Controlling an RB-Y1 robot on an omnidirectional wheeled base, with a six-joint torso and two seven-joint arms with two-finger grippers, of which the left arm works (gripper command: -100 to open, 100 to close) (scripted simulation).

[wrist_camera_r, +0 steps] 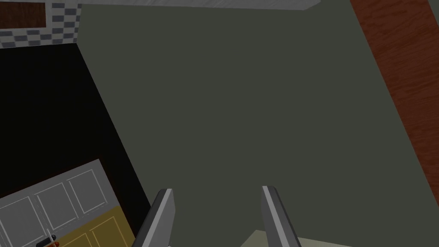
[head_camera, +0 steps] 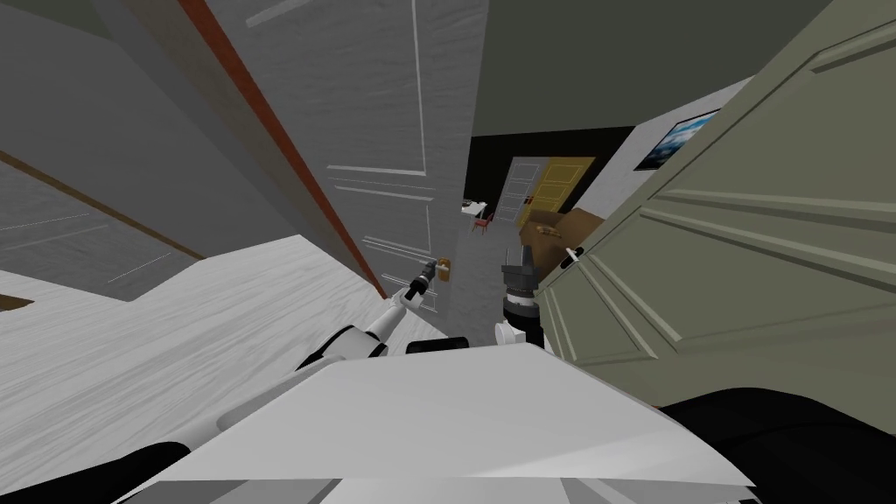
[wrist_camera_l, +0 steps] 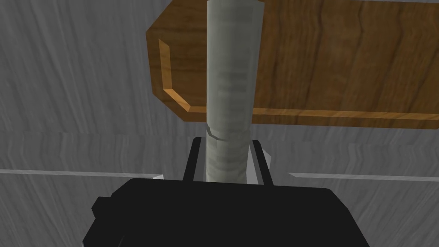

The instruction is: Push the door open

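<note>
A grey panelled door (head_camera: 385, 131) stands ajar just ahead of me on the left. Near its edge is a brown wooden plate (head_camera: 444, 269) (wrist_camera_l: 321, 64) carrying a light grey, rod-like handle (wrist_camera_l: 229, 94). My left arm reaches forward to it, and my left gripper (head_camera: 428, 271) (wrist_camera_l: 226, 143) is shut on the handle, its thin fingers (wrist_camera_l: 193, 158) pressing the rod's sides. My right gripper (head_camera: 526, 255) (wrist_camera_r: 216, 218) is held upright in the gap beside the door's edge, open and holding nothing.
An olive-green panelled door (head_camera: 744, 262) with a white lever (head_camera: 572, 255) stands close on my right, almost touching the right arm. Through the gap I see a brown sofa (head_camera: 556, 232), a red chair (head_camera: 482, 221), a yellow door (head_camera: 560, 179) and a black area.
</note>
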